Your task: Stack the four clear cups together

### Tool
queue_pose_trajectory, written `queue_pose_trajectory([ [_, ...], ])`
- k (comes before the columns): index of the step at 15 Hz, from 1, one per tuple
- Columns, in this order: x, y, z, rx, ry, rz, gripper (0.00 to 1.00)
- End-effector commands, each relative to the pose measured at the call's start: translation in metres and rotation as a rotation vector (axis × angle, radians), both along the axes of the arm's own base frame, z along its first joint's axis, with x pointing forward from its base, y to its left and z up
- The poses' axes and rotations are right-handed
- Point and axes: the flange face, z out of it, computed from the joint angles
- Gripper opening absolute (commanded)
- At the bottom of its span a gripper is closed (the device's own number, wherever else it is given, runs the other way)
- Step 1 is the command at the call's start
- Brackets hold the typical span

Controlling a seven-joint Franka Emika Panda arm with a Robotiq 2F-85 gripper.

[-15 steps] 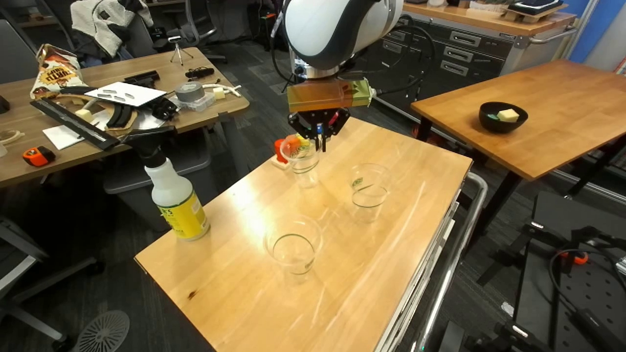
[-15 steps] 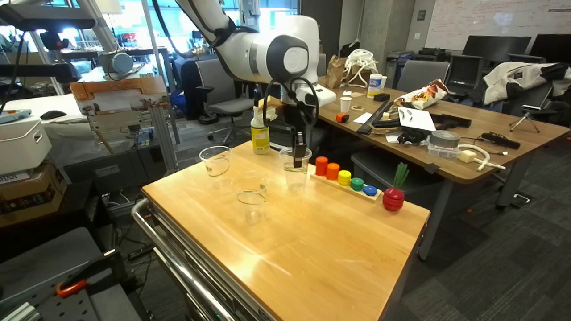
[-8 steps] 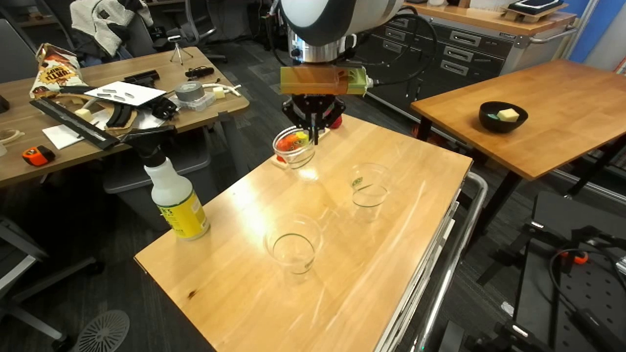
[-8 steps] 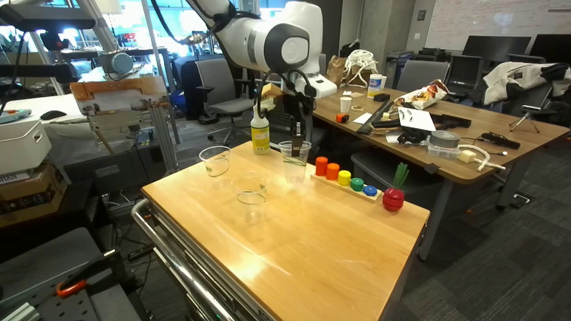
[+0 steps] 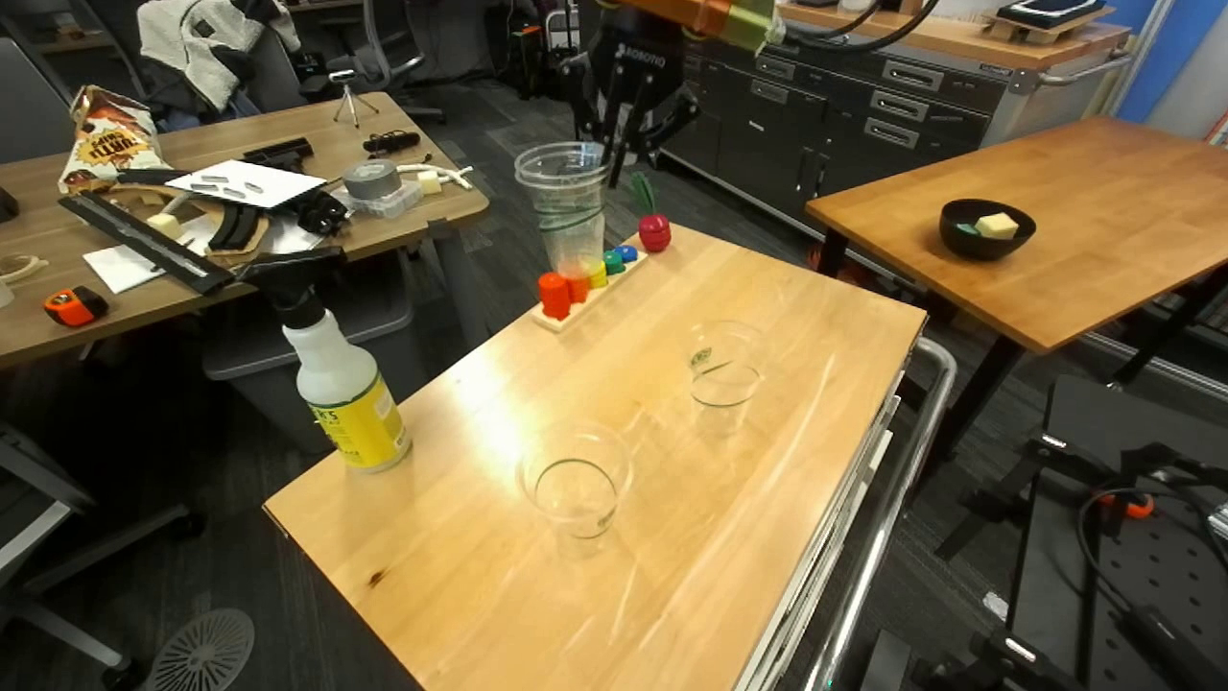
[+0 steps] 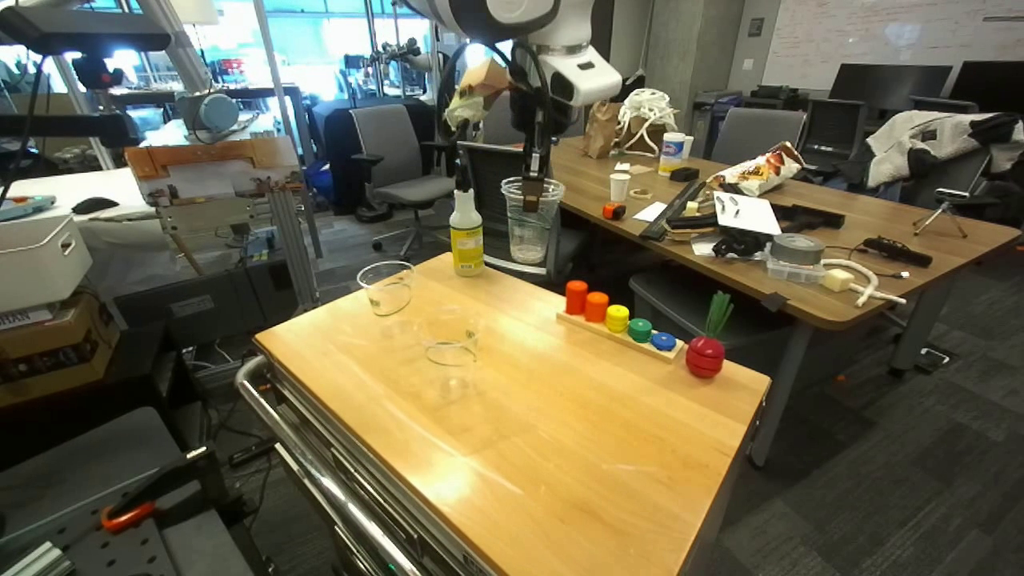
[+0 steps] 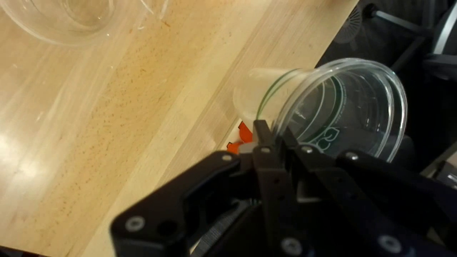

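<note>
Our nested pair of clear cups point(image 5: 566, 211) hangs mouth up, clear of the table point(image 5: 460, 595). The gripper point(image 7: 275, 131) is clamped on its rim, so the body sits to the side of the jaws toward the cluttered desk point(image 6: 980, 236). We judge the next move must centre the pair, not the jaws, above the loose cup point(image 5: 576, 485) standing nearer the spray bottle point(image 5: 360, 417) or its upright neighbour point(image 5: 726, 374).
</note>
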Motion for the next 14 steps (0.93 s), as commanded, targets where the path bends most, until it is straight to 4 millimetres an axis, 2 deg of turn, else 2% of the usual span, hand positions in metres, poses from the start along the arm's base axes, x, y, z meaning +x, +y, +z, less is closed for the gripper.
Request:
queue_pose_trajectory([
  [1, -0.049, -0.015, 0.044, 0.030, -0.086, -0.005, 0.02],
  [4, -0.085, -0.020, 0.067, 0.009, -0.112, 0.020, 0.02],
  [8, -0.132, -0.013, 0.080, -0.010, -0.108, 0.050, 0.02],
  [10, -0.150, -0.011, 0.079, -0.026, -0.106, 0.062, 0.02],
  [14, -0.178, -0.011, 0.062, -0.067, -0.066, 0.090, 0.02],
])
